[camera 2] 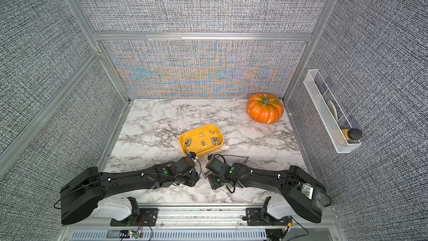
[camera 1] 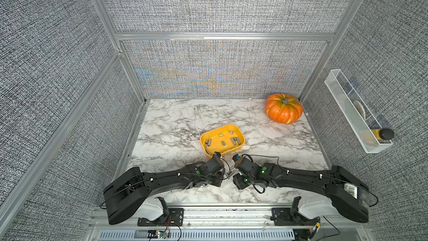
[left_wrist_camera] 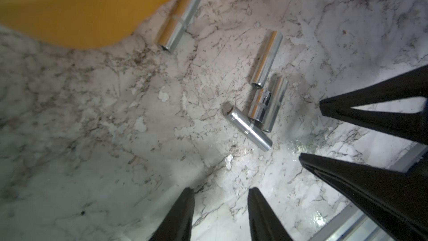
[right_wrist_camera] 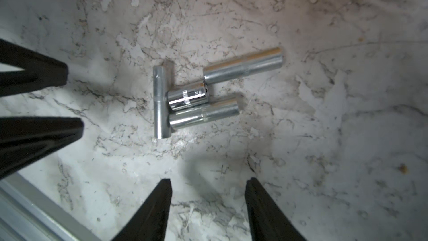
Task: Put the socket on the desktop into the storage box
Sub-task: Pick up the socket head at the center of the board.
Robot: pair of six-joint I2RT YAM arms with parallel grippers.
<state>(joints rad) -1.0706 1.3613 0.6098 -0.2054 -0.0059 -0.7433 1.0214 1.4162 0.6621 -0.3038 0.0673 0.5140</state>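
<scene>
Several chrome sockets [right_wrist_camera: 187,97] lie in a tight cluster on the marble desktop [camera 1: 176,121], and they appear in the left wrist view too, sockets [left_wrist_camera: 261,107]. One more socket [left_wrist_camera: 179,19] lies against the outer wall of the yellow storage box [left_wrist_camera: 81,8]. In both top views the storage box [camera 1: 217,128] [camera 2: 196,128] holds several sockets. My left gripper [left_wrist_camera: 221,191] and right gripper [right_wrist_camera: 208,181] face each other across the cluster. Both are open, with only bare marble between their fingers. Each stands a short way off the sockets.
An orange pumpkin [camera 1: 283,108] sits at the back right corner. A white wire basket [camera 1: 354,112] with a bottle [camera 1: 382,134] hangs on the right wall. An aluminium rail [camera 1: 208,205] runs along the front edge, close behind both wrists.
</scene>
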